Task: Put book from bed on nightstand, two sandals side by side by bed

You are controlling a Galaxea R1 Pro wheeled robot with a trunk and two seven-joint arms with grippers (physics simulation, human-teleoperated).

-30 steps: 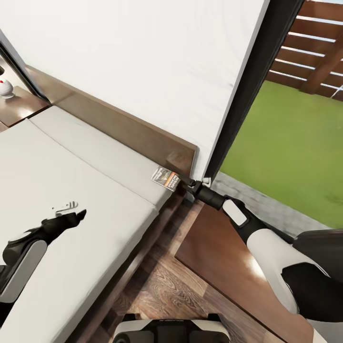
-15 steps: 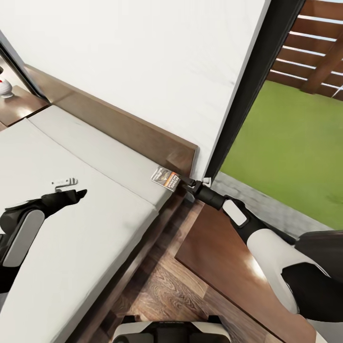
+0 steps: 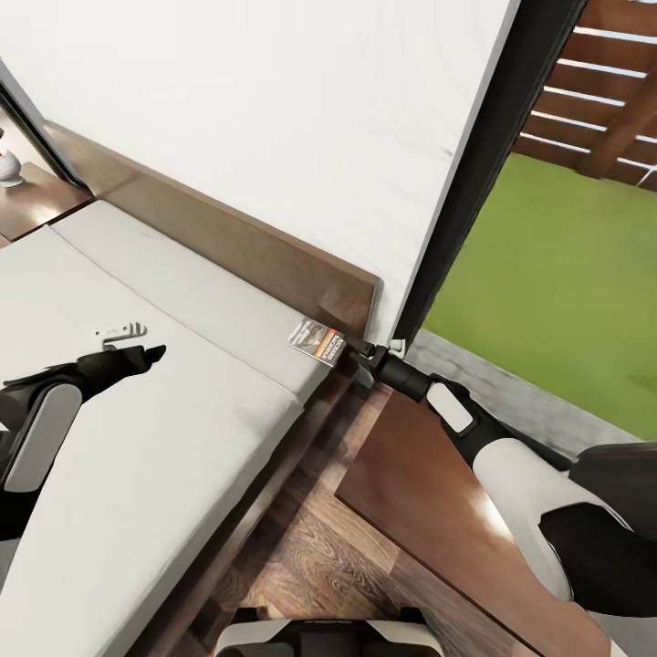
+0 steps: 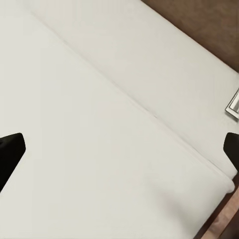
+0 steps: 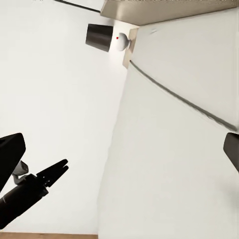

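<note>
The bed (image 3: 137,401) is the biggest thing here, and its pale mattress lies under the left arm and reaches out to the far corner by the headboard (image 3: 246,246). The nightstand (image 3: 429,493) sits just beside the bed on the right arm's side, and its dark top is the surface where the book should go. I think that is why the right arm stretches across it: the book is at the bed corner nearest to this surface, so it is a short trip.

The book (image 3: 316,340) lies flat on the mattress corner, close in front of the right fingers (image 3: 363,350). The tips look near its edge but I cannot tell if they touch it. In the right wrist view the two dark tips sit at the far sides with a wide gap, so the right fingers are spread apart and hold nothing.

The left fingers (image 3: 139,344) hang over the middle of the mattress, well apart from the book. In the left wrist view their tips are also far apart with bare mattress between them, so they are wide and hold nothing. A corner of the book shows past one tip there.

A small lamp (image 3: 7,166) stands far off past the left fingers, beyond the other side of the bed.
</note>
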